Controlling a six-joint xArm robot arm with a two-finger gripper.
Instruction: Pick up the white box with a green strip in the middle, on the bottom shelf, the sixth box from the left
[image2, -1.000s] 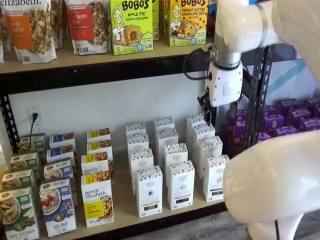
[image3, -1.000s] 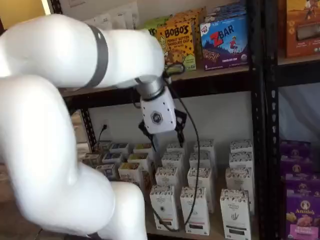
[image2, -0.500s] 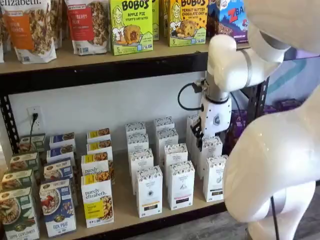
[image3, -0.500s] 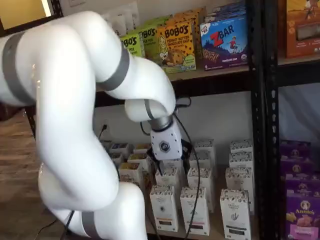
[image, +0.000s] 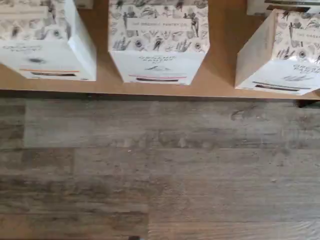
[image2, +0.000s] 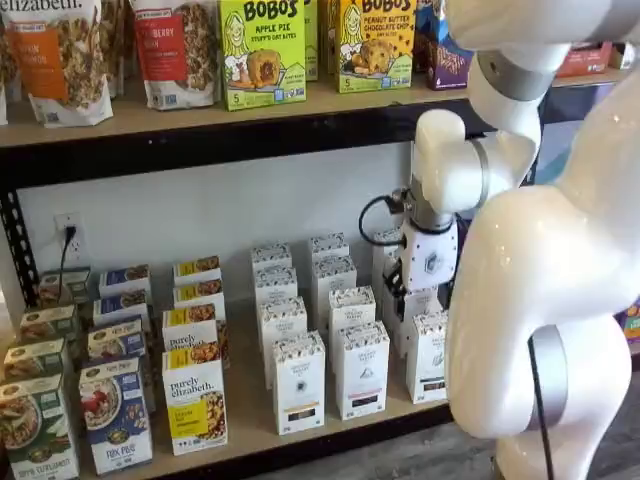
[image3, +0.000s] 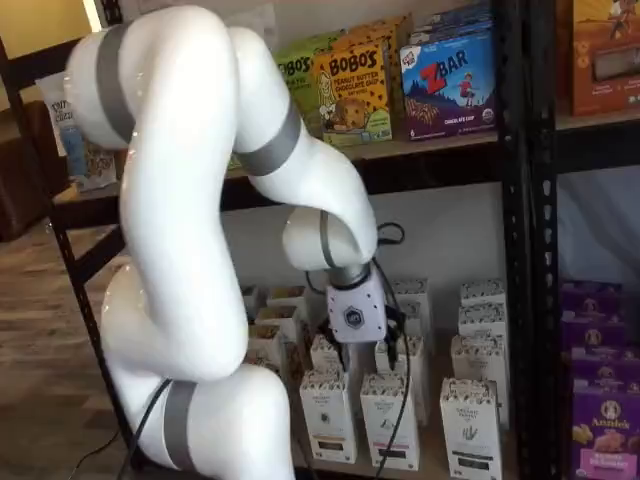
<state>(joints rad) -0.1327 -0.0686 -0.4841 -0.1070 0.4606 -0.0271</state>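
The wrist view shows three speckle-topped white cartons (image: 157, 45) at a shelf edge, the outer two cut off and no claw in sight. In both shelf views the white box (image2: 430, 356) (image3: 470, 425) stands lower right, at the front of the bottom shelf (image2: 245, 420). The claw (image2: 400, 290) (image3: 360, 348) hangs released and empty in front of the shelf, its fingers partly hidden.

The white box (image2: 430, 356) stands at the front of the bottom shelf (image2: 250, 420), right of two similar cartons (image2: 300, 382).
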